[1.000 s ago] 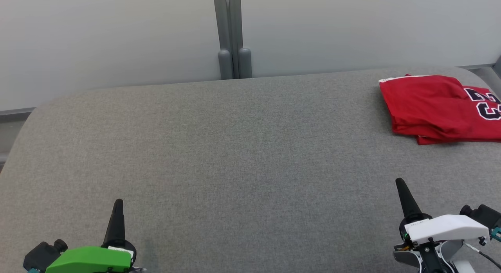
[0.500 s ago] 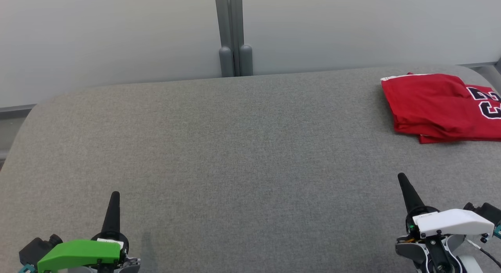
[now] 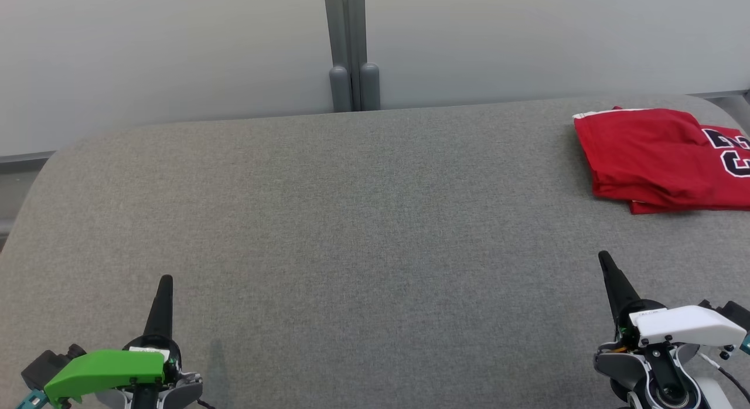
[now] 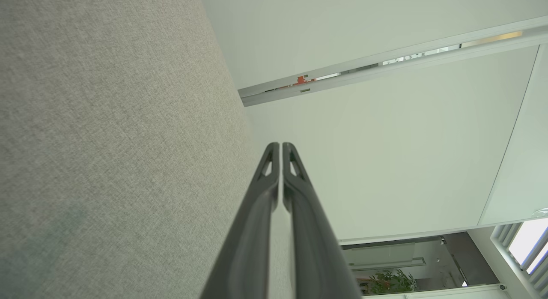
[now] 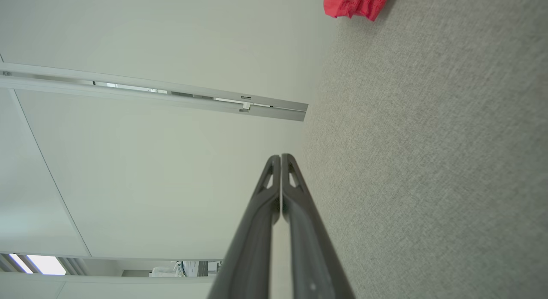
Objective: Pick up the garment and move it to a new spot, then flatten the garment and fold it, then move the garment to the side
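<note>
The garment (image 3: 656, 157) is a red jersey with dark numerals, lying folded at the far right of the grey padded table (image 3: 363, 221); a red corner of the garment (image 5: 355, 3) sits at the top of the right wrist view. My left gripper (image 3: 166, 279) hovers at the lower left, shut and holding nothing. In the left wrist view the left gripper (image 4: 281, 145) has its two fingers pressed together. My right gripper (image 3: 602, 255) is at the lower right, shut and empty, well in front of the jersey. The right gripper (image 5: 280, 156) shows closed fingers too.
A pale wall with a grey post (image 3: 350, 48) stands behind the table's far edge. The table's rounded left corner (image 3: 47, 163) drops off at the left. Wide bare grey cloth lies between the two grippers.
The head view has drifted slightly, so the jersey sits a little further right. Both grippers have slid forward a little, the left also drifting left and the right drifting right; both stay shut.
</note>
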You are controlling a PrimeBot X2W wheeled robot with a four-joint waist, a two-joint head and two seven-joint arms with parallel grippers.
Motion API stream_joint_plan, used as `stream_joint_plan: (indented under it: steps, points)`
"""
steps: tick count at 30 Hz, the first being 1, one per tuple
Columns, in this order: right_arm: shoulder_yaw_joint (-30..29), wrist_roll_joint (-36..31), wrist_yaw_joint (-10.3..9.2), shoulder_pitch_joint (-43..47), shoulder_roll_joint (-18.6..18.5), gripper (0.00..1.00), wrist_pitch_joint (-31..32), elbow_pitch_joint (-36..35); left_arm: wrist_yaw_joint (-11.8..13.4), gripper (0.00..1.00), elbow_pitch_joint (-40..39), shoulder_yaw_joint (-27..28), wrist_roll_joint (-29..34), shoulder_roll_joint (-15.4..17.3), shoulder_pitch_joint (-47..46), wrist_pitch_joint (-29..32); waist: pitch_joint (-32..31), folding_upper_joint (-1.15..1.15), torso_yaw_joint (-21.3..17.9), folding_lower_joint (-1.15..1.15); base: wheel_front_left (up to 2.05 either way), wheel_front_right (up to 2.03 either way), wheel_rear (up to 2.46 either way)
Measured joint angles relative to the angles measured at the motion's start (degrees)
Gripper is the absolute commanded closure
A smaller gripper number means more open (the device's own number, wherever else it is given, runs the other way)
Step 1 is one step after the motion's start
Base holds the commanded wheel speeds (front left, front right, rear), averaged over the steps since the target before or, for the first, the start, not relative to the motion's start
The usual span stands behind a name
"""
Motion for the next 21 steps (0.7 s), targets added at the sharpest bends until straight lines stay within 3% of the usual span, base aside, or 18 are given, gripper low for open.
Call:
stream_joint_plan:
  steps: [21]
  points:
    - [-1.8,8.5,0.00,-1.5,0.3,1.00,2.4,0.7,-1.2,1.00,1.3,1.9,-8.7,-0.1,-2.6,2.5,0.7,0.00,0.4,0.00,0.00,0.00,0.00]
